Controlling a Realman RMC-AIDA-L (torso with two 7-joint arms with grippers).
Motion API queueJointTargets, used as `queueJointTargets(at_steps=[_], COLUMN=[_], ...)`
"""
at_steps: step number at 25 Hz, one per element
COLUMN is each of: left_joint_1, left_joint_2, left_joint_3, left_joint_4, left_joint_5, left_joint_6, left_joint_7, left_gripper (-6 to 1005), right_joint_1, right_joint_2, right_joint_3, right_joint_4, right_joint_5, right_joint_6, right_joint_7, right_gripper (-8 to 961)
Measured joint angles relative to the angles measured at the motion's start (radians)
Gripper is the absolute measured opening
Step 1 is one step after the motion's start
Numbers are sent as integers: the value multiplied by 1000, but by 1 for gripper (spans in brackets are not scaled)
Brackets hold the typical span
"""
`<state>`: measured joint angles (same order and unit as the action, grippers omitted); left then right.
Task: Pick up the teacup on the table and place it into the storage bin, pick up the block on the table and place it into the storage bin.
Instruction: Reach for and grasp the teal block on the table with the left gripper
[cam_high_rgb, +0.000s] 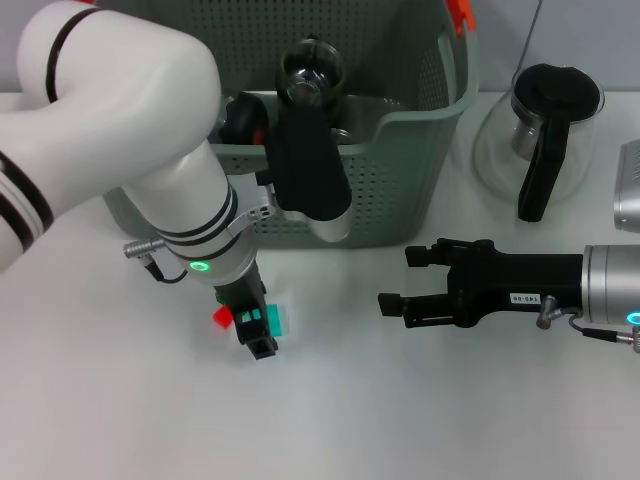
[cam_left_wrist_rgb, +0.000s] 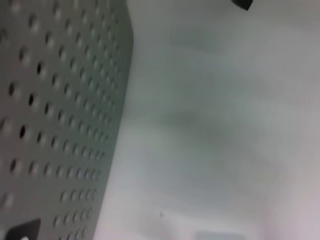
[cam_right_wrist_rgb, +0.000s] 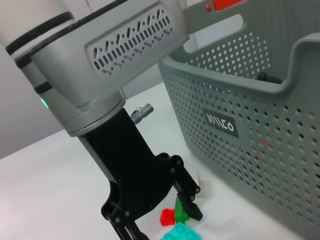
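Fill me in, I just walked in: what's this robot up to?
The left gripper is down on the table in front of the storage bin, its fingers around a small cluster of red, green and teal blocks. Nothing is lifted yet. The right gripper hovers open nearby, holding nothing. A glass pot stands beside the bin.

White arms, black grippers, green lights
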<state>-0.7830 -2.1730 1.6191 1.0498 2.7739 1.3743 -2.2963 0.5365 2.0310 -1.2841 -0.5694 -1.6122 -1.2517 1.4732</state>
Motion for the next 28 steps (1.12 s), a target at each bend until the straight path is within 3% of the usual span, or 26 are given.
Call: queueJointTargets(at_steps=[28], left_joint_1=[-66], left_joint_2=[0], left_joint_3=[1], left_joint_4=[-95], left_joint_5=[-4], left_joint_6=[-6], left_joint_7=[2], left_gripper=[632], right_joint_1=[-1], right_joint_2=[0], right_joint_3=[0], right_joint_4=[0], right_joint_5=[-12], right_joint_6=[0], right_joint_7=[-2], right_gripper=[946])
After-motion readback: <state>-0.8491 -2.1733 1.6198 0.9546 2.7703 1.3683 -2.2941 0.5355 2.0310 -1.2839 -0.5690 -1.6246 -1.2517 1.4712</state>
